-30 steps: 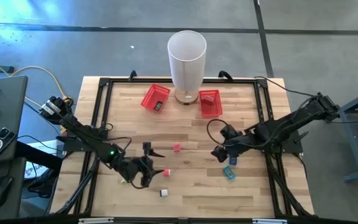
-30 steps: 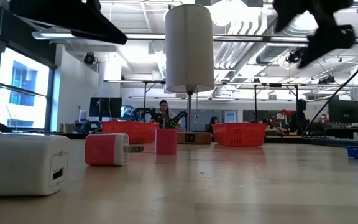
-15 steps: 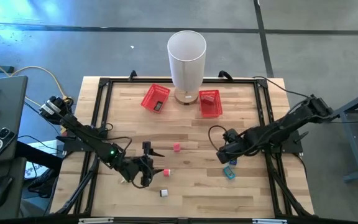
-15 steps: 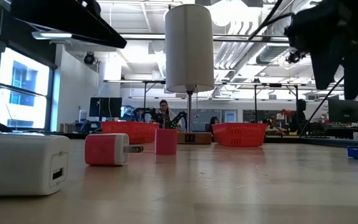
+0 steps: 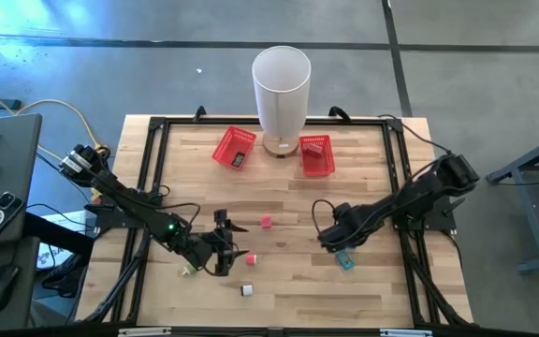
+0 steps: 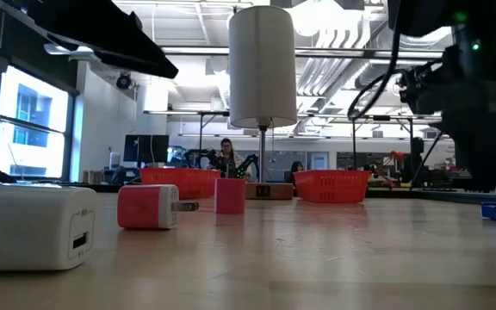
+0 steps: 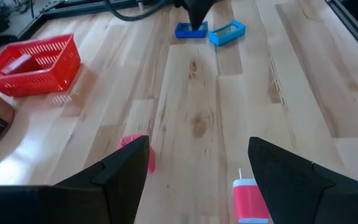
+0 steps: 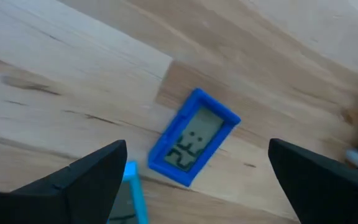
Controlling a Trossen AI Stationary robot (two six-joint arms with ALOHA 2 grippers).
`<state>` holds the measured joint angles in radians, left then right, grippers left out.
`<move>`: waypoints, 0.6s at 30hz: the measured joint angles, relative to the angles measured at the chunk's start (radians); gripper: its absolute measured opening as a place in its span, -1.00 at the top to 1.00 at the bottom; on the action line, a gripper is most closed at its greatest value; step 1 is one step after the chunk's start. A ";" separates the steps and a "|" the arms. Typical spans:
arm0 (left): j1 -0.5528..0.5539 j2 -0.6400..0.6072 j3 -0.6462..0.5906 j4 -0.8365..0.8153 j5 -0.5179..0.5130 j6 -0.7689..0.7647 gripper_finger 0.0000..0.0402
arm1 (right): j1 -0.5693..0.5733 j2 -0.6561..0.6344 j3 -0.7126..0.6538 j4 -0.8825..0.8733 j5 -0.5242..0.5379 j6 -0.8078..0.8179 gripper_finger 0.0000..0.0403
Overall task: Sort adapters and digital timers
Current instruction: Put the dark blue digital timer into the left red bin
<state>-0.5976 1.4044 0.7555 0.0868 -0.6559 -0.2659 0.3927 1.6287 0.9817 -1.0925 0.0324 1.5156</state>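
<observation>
Two arms are over the table, and I read both sets of fingers as spread with nothing between them. My right gripper hangs directly above the dark blue timer, at about four o'clock from the table's middle in the high view. In the right wrist view the timer lies flat on the wood, display up, framed between my two fingers and clear of both. A light blue timer lies just beside it, toward six o'clock; from overhead the dark blue one is mostly hidden under the gripper.

My left gripper sits at about seven o'clock from the middle. The left wrist view shows a red adapter with white prongs lying on the wood just ahead of the fingers, not touched by them. A pink adapter stands near the middle, at about one o'clock from that gripper. A white adapter lies toward six o'clock, close to the near edge.

At the twelve o'clock edge stand two red baskets, one on each side of the white lamp. The left basket holds a small dark item I cannot identify; the right basket holds something pale.

In the low view a person shows in the room well behind the table.
</observation>
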 joint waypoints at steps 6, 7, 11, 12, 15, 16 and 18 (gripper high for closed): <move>0.000 0.000 0.000 0.004 0.000 -0.021 -0.31 | 0.000 0.017 0.000 -0.002 0.021 0.010 -0.89; 0.000 0.000 0.000 0.007 0.000 -0.021 -0.31 | 0.000 0.017 0.000 0.000 0.033 0.013 -0.89; 0.000 0.000 0.001 0.031 0.000 -0.013 -0.31 | 0.000 0.017 0.000 0.004 0.062 -0.010 -0.89; 0.000 0.000 0.001 0.034 0.000 -0.012 -0.31 | 0.000 0.017 0.000 0.006 0.053 -0.022 -0.89; 0.000 0.000 0.001 0.034 0.001 0.029 -0.31 | 0.000 0.017 0.000 0.008 0.024 -0.055 -0.89; 0.000 0.000 0.001 0.034 0.001 0.045 -0.31 | -0.001 0.017 0.000 0.001 0.028 -0.058 -0.89; 0.001 0.000 0.001 0.034 0.000 0.085 -0.31 | -0.002 0.017 0.000 -0.025 0.032 -0.044 -0.89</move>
<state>-0.5970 1.4044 0.7563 0.1204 -0.6560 -0.1806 0.3911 1.6455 0.9817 -1.1174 0.0641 1.4720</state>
